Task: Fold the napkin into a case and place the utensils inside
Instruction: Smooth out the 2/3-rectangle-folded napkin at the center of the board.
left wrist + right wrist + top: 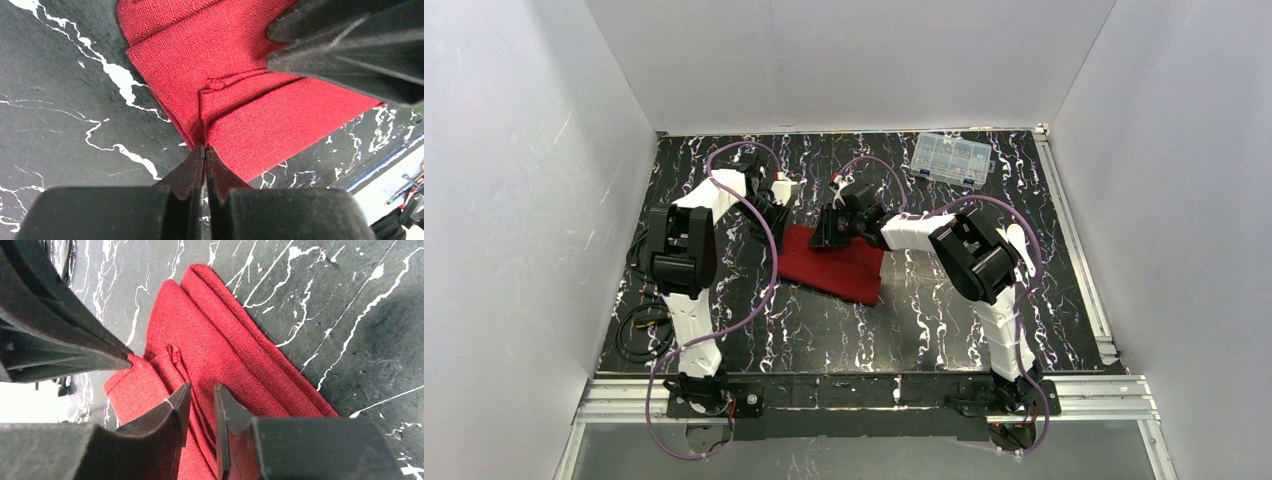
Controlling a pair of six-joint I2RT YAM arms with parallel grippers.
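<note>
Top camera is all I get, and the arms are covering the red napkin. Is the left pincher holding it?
Observer: Yes. The left wrist camera shows the left gripper shut tight on the edge of the napkin.
Operator: What about the other pincher?
Observer: In its own wrist camera, the right gripper has its jaws a little apart over a fold of the cloth. I can't tell whether it is pinching.
Operator: Is the napkin just one flat sheet?
Observer: No. Close up, it lies in several stacked folds, with the layered edges showing along one side.
</note>
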